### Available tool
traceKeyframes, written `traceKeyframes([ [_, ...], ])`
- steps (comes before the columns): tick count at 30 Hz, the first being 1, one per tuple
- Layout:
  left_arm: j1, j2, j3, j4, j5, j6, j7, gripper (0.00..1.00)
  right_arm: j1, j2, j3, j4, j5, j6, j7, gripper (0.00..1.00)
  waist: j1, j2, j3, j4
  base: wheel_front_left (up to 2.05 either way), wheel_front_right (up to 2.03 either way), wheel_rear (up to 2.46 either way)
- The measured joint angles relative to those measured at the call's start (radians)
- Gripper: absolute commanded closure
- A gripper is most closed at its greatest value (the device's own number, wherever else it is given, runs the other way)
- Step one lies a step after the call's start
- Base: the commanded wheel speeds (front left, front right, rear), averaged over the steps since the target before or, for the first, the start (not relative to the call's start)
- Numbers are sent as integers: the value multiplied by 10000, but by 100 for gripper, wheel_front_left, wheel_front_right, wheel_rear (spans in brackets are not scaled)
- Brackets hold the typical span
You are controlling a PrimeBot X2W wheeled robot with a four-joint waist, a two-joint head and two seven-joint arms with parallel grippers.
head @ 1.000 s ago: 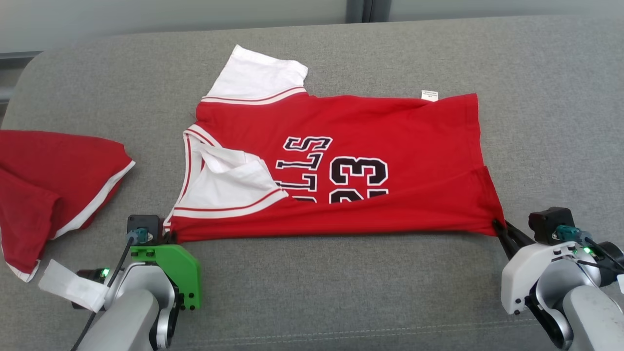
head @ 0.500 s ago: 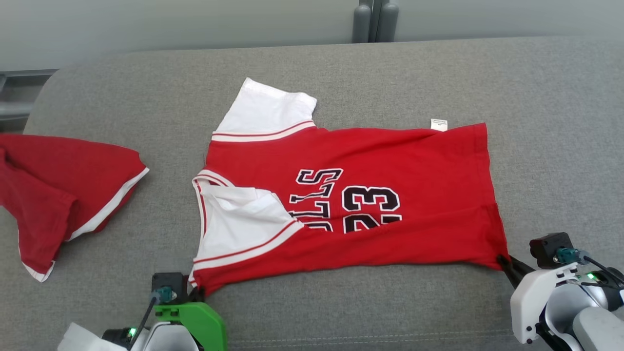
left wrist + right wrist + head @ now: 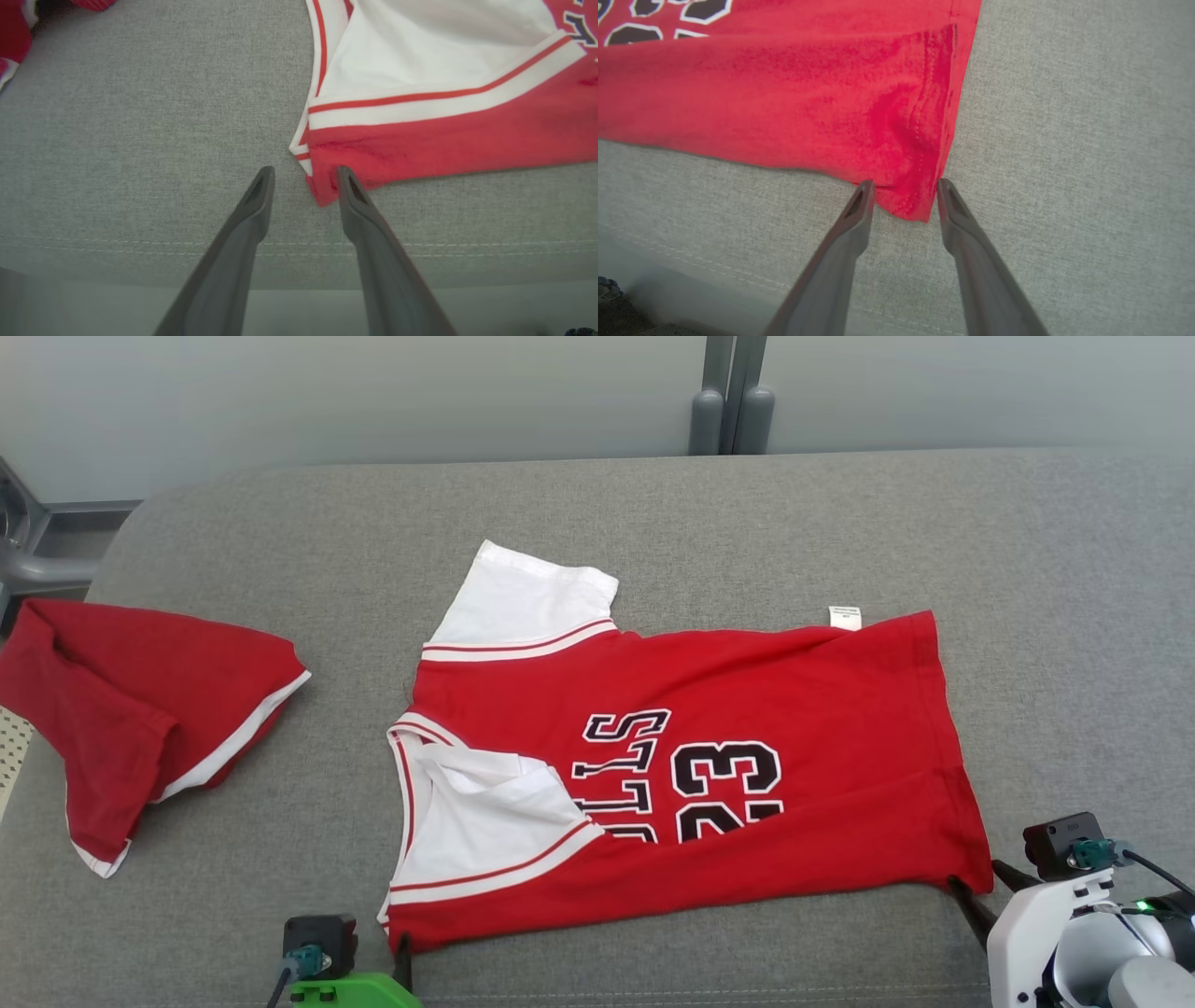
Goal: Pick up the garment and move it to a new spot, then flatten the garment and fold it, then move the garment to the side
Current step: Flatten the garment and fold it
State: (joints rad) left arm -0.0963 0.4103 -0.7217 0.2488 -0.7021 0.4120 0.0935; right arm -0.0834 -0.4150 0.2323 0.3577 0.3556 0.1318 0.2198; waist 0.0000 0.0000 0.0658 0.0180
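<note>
Grey cushion (image 3: 840, 523) spans the scene, pale wall (image 3: 373, 392) behind. Red jersey (image 3: 747, 691) lies flat mid-cushion, near edge folded over. Head view gives a second red garment (image 3: 140, 700) lying apart to the left, plus the jersey's tag (image 3: 844, 616). Wrist views give the jaws: left gripper (image 3: 304, 175) and right gripper (image 3: 903, 186) each slightly parted, a near jersey corner between the fingertips, not pinched.
</note>
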Motion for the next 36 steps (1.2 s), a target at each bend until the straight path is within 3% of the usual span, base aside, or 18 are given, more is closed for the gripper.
traceKeyframes([
  [8, 7, -2, 384, 535, 82, -230, -1434, 0, 496, 495, -853, -635, 117, -2, -105, 0, 0, 0, -289, 12, 0, 0, 0],
  [12, -66, -35, 840, 474, 190, -199, -2727, 0, 827, 1505, -1950, -1152, 196, -10, -558, 0, 0, 0, -505, 72, 0, 0, 0],
  [17, -172, -174, 1519, 77, 282, -161, -3421, 0, 939, 2855, -2748, -1933, -322, -10, -965, 0, 0, 0, -786, 161, 0, 0, 0],
  [24, -195, -316, 1964, -832, 918, -130, -3534, 0, 917, 3551, -2936, -2539, -679, -10, -1613, 0, 0, 0, -1105, 375, 0, 0, 0],
  [32, 297, -754, 2696, -1724, 1774, -928, -3559, 0, 872, 3645, -2518, -2280, -228, -10, -2545, 0, 0, 0, -1509, 529, 0, 0, 0],
  [36, 656, -849, 3026, -1847, 2130, -1670, -3559, 0, 798, 3649, -2138, -1971, 27, -10, -2974, 0, 0, 0, -1693, 558, 0, 0, 0],
])
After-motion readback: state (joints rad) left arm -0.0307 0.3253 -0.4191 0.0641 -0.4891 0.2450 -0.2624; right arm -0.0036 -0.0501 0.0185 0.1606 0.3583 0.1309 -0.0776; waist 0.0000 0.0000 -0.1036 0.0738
